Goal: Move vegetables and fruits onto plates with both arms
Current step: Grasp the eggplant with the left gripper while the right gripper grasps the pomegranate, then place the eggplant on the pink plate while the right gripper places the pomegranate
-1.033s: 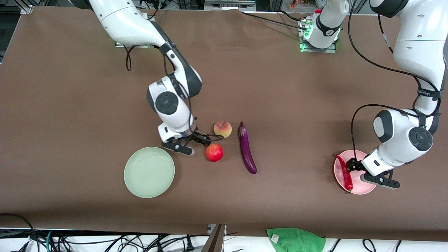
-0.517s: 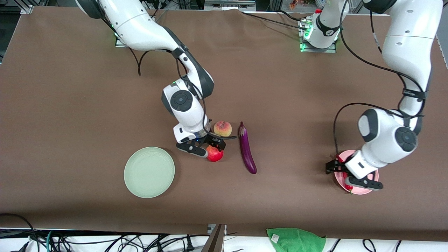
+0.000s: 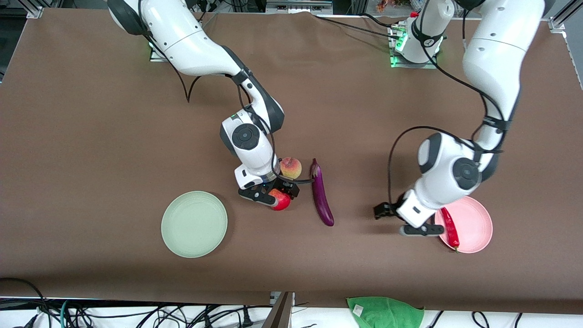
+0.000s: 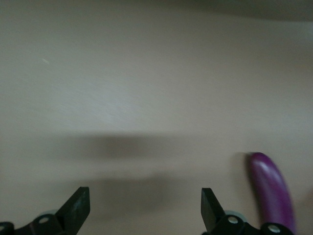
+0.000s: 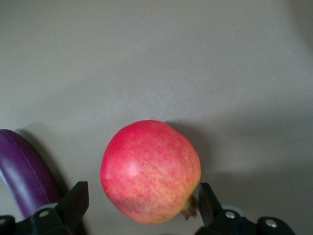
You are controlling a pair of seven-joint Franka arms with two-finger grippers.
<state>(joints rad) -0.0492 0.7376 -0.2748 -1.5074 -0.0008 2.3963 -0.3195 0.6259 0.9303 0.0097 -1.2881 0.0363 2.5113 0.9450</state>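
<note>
Desk [image 3: 91,136]: brown cover, spanning the whole front view.

Mint green plate [image 3: 194,224]: bare, toward the right arm's end, close to the camera-side edge.

Pink plate [image 3: 471,224]: toward the left arm's end, close to the camera-side edge, carrying the red chili pepper [image 3: 450,228] along the rim on the side toward mid-desk.

Right gripper [image 3: 271,193]: low over the pomegranate [image 3: 281,201] near mid-desk; jaws spread wide, one finger on each side of the fruit, not clenched on it in the right wrist view [image 5: 142,215].

Left gripper [image 3: 395,218]: over bare desk between the eggplant and the pink plate, just beside that plate's rim; jaws released and holding nothing, seen spread in the left wrist view [image 4: 145,215].

Eggplant [image 3: 320,193]: long, glossy purple, lying flat near mid-desk, beside the pomegranate on the side toward the left arm's end, apart from it.

Pomegranate: red, resting on the desk, nearer the camera-side edge than the peach.

Peach [image 3: 291,167]: yellow-pink, on the desk just beside the eggplant's stem end.

Green cloth [image 3: 385,312]: off the camera-side edge.
</note>
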